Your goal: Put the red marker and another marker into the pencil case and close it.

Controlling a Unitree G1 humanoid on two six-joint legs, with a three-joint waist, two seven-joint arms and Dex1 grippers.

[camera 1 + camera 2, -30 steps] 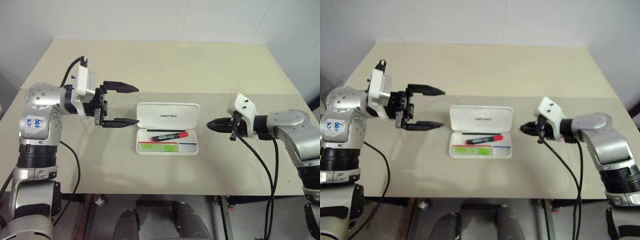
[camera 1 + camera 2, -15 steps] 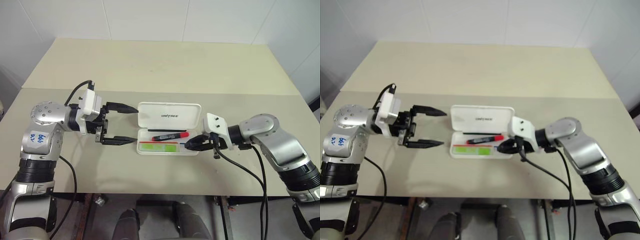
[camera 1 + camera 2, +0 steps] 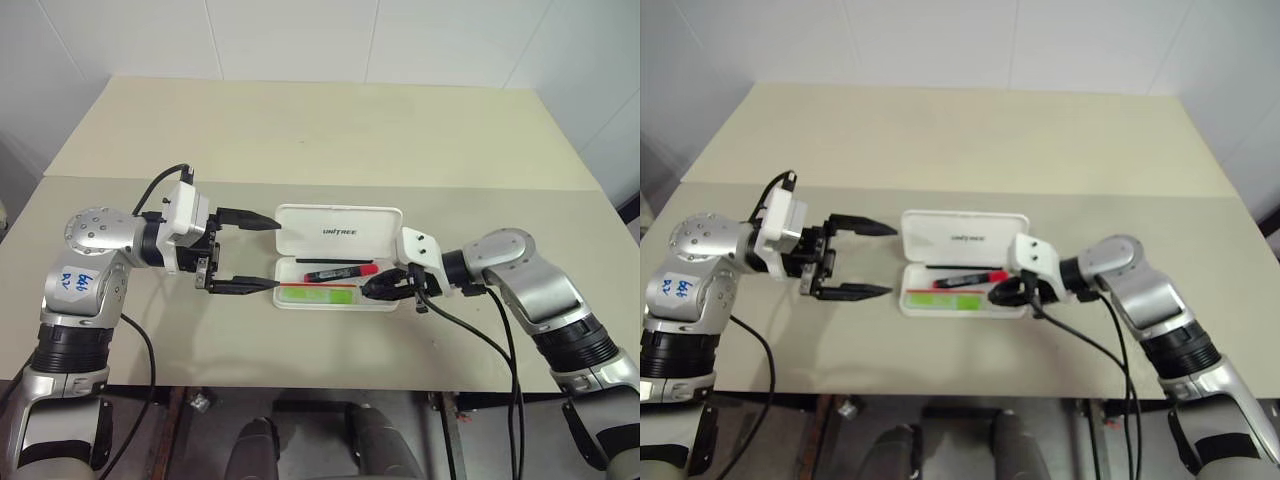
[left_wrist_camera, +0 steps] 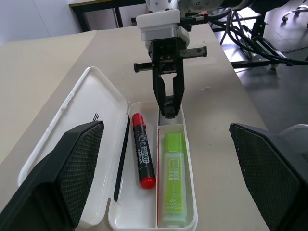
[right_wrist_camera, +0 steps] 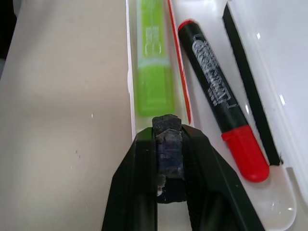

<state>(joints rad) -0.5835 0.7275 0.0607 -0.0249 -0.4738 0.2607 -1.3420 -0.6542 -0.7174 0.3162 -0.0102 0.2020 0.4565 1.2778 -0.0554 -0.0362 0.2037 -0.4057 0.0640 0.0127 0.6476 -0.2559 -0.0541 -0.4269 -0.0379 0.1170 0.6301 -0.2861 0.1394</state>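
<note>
The white pencil case point(image 3: 340, 232) lies open mid-table, its lid tilted up at the back. Inside it the red marker point(image 3: 338, 271) rests in the rear part of the tray. The light-green marker point(image 3: 318, 293) lies in the front compartment. My right gripper point(image 3: 372, 288) points down at the tray's right end, shut, its tip point(image 5: 167, 132) just off the green marker's point(image 5: 154, 72) end with a small dark block held. My left gripper point(image 3: 262, 254) hangs open beside the case's left end, clear of it, its fingers point(image 4: 72, 168) framing the case point(image 4: 72, 130).
The beige table point(image 3: 300, 130) stretches far behind the case, and a seam crosses it just behind the lid. A thin black strip point(image 3: 325, 262) lies in the tray behind the red marker. A black cable point(image 3: 470, 330) trails from the right wrist over the front edge.
My right gripper has swung in from the right and tipped down onto the case's right end. My left gripper has sunk a little beside the case's left end, still open.
</note>
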